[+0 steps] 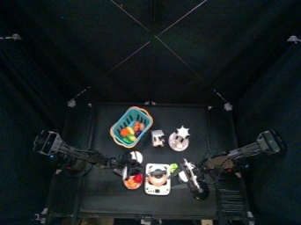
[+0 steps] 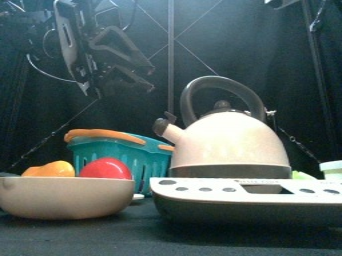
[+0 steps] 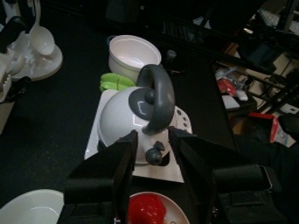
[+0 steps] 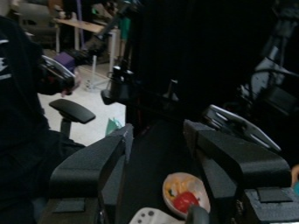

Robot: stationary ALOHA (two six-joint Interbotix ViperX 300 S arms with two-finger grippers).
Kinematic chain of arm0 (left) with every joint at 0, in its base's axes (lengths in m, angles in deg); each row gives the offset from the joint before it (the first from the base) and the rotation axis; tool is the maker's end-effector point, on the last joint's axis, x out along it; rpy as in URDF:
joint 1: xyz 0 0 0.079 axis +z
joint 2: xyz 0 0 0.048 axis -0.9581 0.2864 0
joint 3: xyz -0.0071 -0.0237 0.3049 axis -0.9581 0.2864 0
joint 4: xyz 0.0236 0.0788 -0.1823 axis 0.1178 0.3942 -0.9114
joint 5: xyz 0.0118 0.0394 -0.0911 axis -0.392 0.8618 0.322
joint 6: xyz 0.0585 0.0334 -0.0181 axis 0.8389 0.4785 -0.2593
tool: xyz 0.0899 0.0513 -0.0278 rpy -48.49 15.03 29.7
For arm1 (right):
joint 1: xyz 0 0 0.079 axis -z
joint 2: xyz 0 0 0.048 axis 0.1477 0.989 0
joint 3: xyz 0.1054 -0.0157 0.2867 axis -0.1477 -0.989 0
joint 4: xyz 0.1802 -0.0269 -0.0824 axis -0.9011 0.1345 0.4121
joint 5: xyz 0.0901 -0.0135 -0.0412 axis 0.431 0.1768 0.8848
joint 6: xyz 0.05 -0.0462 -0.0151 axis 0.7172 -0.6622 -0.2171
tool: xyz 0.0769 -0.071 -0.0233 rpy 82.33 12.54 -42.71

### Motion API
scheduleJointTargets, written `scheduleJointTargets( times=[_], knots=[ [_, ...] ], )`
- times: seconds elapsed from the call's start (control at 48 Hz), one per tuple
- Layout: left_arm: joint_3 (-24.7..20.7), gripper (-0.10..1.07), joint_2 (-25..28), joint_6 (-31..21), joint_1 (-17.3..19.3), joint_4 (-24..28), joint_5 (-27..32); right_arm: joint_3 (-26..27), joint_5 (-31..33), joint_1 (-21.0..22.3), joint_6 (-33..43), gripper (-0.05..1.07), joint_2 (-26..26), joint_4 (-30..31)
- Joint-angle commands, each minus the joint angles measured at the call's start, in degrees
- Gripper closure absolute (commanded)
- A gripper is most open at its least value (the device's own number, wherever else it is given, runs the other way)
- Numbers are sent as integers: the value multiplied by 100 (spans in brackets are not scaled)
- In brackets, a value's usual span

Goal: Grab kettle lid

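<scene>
The kettle lid (image 3: 153,156), a small dark disc with a dark knob, sits on the kettle, and my left gripper (image 3: 153,159) is open and empty. This gripper (image 2: 83,55) hangs high above the table's left side, above and beside the white kettle (image 3: 128,118) with its dark arched handle. The kettle (image 2: 227,140) stands on a white flat base (image 2: 247,195). My right gripper (image 4: 158,166) is open and empty, raised at the right of the table (image 1: 194,171) and pointing out towards the room.
A white bowl (image 2: 67,195) with red and orange fruit stands at the front left. A teal basket (image 2: 120,150) is behind it. Another white bowl (image 3: 135,52) and a green object (image 3: 114,81) lie beyond the kettle. A person in dark clothes (image 4: 24,105) stands outside the pen.
</scene>
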Motion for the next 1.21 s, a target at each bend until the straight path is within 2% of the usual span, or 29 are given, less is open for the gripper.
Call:
scheduleJointTargets(
  times=[0.0, 0.146, 0.354, 0.5, 0.646, 0.896, 1.188],
  knots=[
    [-62, 22, -26, 9, 18, 0, -35, 79, -360, -141, 18, 18, 62, -53],
    [-62, 22, -26, 9, 18, 9, -35, 70, -563, -466, 26, 18, 369, -580],
    [-62, 22, -18, 9, 18, 9, -35, 334, -554, -729, 9, 18, 914, -1995],
    [-62, 22, -26, 9, 9, 9, -35, 492, -176, -791, -9, 18, 1160, -2856],
    [-62, 22, -26, 9, 18, 9, -26, 738, 554, -756, -149, 18, 1274, -3683],
    [-35, 22, -26, 9, 18, 9, -18, 1107, 1459, -281, -562, 18, 1230, -4113],
    [-9, 22, -26, 9, 18, 9, -18, 1362, 2514, 404, -571, 18, 896, -4131]
  ],
)
